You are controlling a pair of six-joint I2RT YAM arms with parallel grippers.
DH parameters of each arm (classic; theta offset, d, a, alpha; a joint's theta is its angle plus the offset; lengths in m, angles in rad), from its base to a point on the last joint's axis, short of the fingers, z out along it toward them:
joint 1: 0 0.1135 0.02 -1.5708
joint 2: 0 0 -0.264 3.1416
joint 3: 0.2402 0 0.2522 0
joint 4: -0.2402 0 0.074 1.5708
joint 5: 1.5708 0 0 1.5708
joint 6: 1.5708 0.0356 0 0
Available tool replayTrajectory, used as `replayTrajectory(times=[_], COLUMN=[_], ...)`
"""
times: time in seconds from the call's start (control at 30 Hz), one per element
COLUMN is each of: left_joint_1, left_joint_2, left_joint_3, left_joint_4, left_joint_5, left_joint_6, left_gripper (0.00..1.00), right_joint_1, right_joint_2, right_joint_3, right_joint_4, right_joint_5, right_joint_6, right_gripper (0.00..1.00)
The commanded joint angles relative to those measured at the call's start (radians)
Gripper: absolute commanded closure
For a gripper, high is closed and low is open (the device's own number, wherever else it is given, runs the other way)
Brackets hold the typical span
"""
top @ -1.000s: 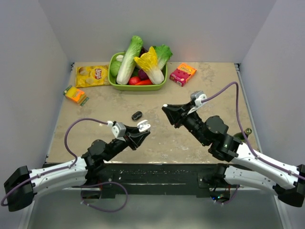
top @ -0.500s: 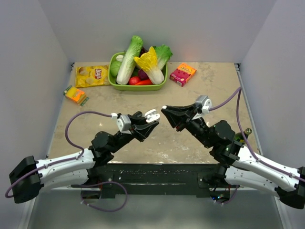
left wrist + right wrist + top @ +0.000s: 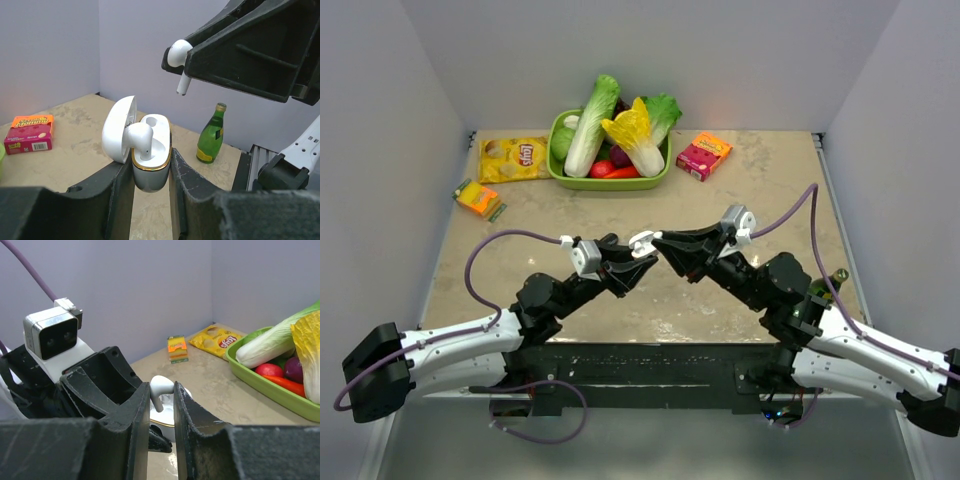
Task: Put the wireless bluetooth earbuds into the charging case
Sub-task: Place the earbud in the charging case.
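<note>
Earbud (image 3: pixel 179 56) poised above the charging case (image 3: pixel 151 162)
My left claw (image 3: pixel 150 169) clamps the case mouth-up so my right claw (image 3: pixel 161 399), pinching the earbud stem-down, can reach the empty socket (image 3: pixel 154 120)

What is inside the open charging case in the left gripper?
One white earbud sits in the near socket of the charging case; the far socket looks empty. The socket under that earbud is covered. The second earbud hangs outside, above.
</note>
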Motion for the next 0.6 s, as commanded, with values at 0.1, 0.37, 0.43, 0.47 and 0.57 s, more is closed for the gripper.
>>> replayTrajectory(times=[0.1,0.37,0.43,0.47,0.57], left_joint_1=[-0.005,-0.005,-0.005,-0.005,-0.005], left_joint_2=[-0.014,-0.025,-0.025,-0.025,-0.022], left_joint_3=[0.048,0.044,0.044,0.044,0.044], left_joint_4=[0.073,0.069,0.071,0.071,0.073], left_joint_5=[0.023,0.028,0.029,0.031,0.034], left_joint_6=[0.018,0.018,0.016,0.016,0.015], left_gripper=[1.0,1.0,1.0,1.0,1.0], right_joint_1=[0.006,0.008,0.006,0.006,0.006], right_joint_2=[0.017,0.022,0.022,0.023,0.025], right_joint_3=[0.022,0.01,0.008,0.008,0.011], right_joint_4=[-0.021,-0.029,-0.029,-0.03,-0.033], right_joint_5=[0.003,0.043,0.054,0.057,0.066], right_joint_6=[-0.027,-0.033,-0.033,-0.035,-0.038], right_gripper=[1.0,1.0,1.0,1.0,1.0])
